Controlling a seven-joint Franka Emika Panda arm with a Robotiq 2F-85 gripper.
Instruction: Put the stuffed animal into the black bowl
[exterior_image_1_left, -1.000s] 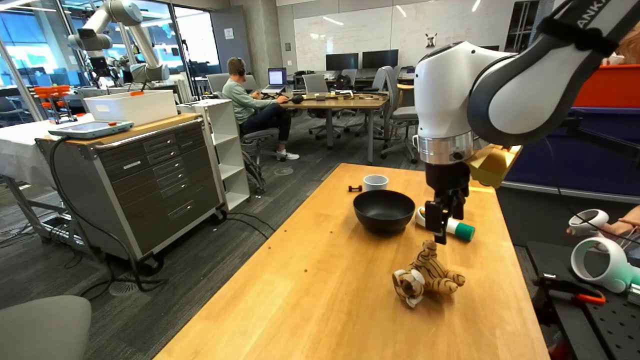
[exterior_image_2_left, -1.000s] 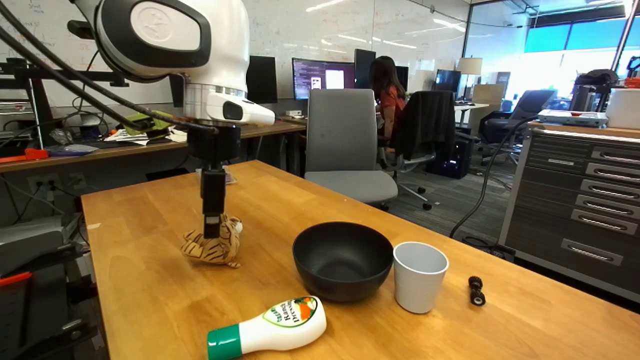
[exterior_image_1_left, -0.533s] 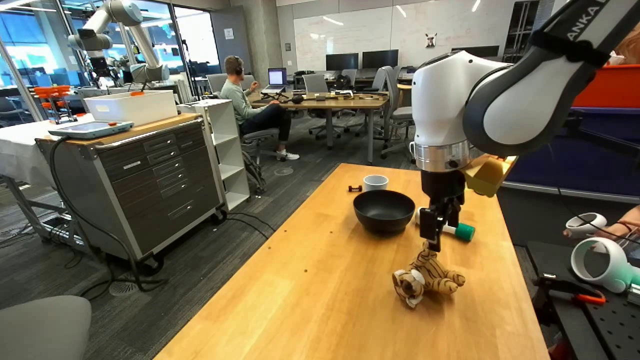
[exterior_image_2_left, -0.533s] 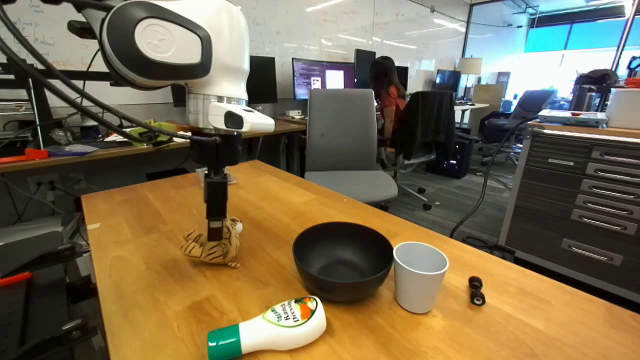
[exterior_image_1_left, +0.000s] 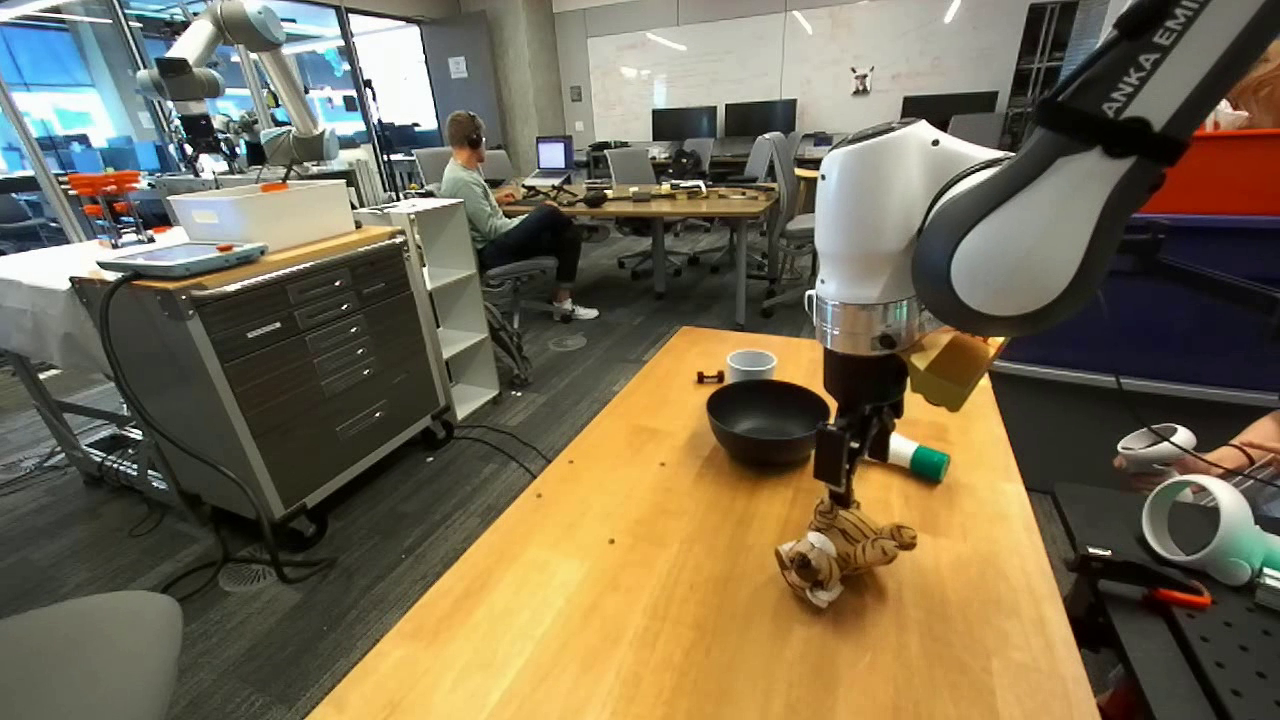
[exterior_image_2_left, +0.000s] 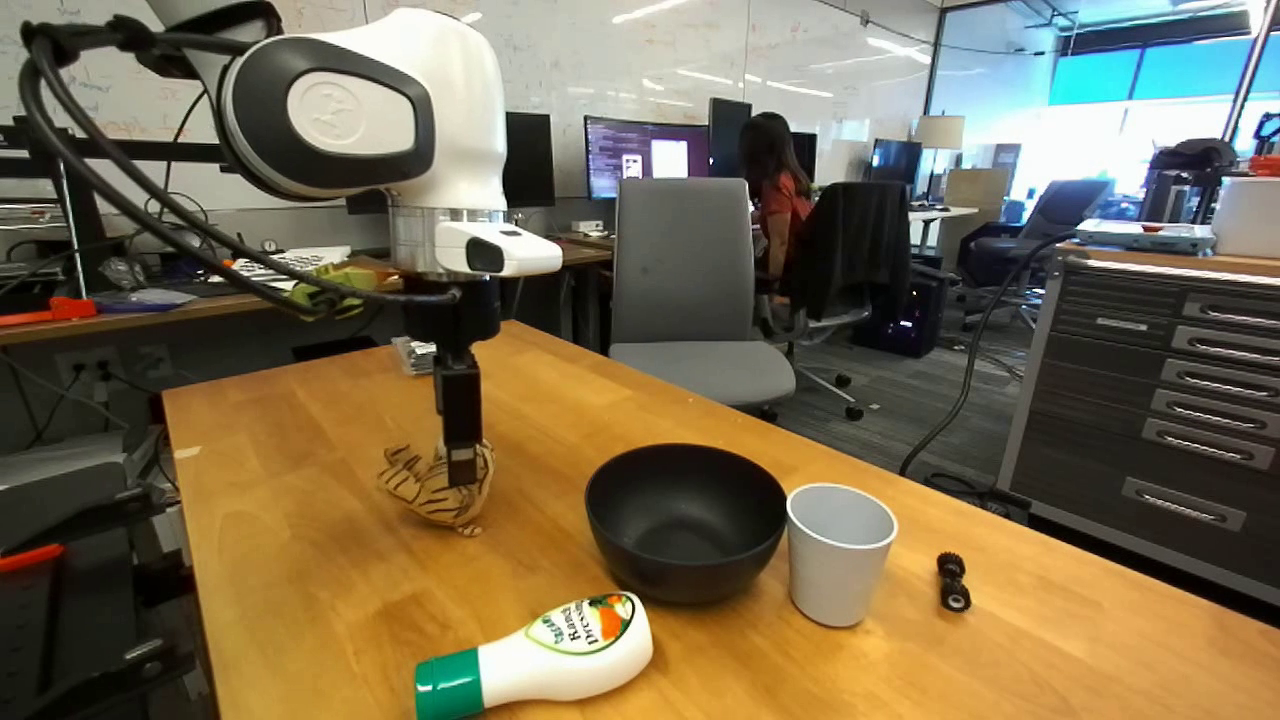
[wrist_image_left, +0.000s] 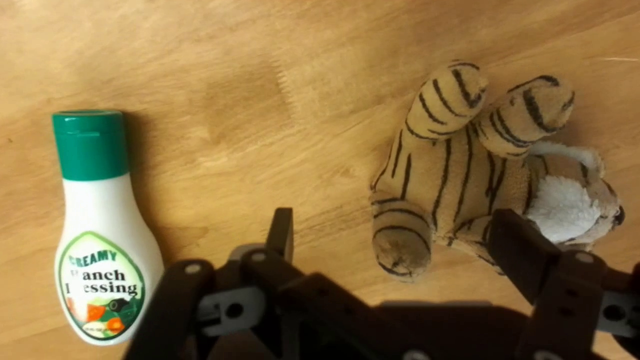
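Plainly, in the wrist view, the dressing bottle (wrist_image_left: 104, 210) is met at left, then the fingers (wrist_image_left: 282, 232), spread wide with nothing pinched — and the stuffed animal (wrist_image_left: 450, 175), lying on the bench (wrist_image_left: 250, 75), is set off-centre toward the right-hand finger (wrist_image_left: 520, 250), its rump-to-head axis running nearly along the closing line; a sideways shift or a turn is probably needed before a lift toward the black bowl (exterior_image_2_left: 685, 525), farther right in an exterior view
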